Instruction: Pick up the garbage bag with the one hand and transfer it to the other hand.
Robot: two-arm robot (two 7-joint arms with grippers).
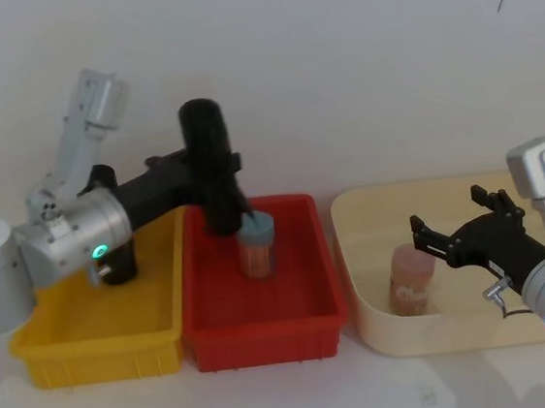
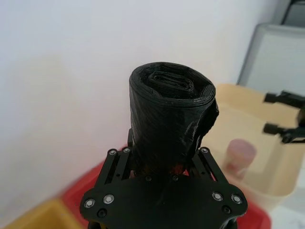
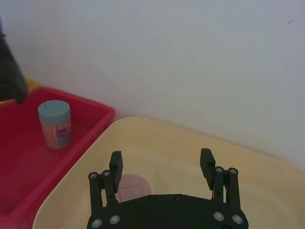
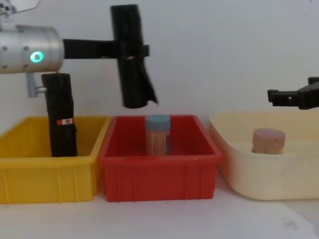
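On the pale surface three containers are sitting side by side in a row: a yellow bin on the robot's left, a red bin in the middle and touching it, and a cream tub on the right, just apart from the red one. A blue-lidded jar is standing upright in the red bin, and a pink-lidded jar is standing in the cream tub. A twin roll, black with a small red-and-white label, is standing upright toward the back of the yellow bin. Above the red bin, the left tool is reaching in level from the left and is clamping the garbage bag between its two fingers, which are pressing on either side of the roll in its upper half. The garbage bag is hanging clear of everything below, nearly upright with a slight lean, a loose flap trailing from its lower end just above the blue-lidded jar without touching it. Over the cream tub the right tool is hovering with its fingers spread wide and nothing between them, pointing toward the red bin and well apart from the garbage bag. A plain white wall is rising behind the row.
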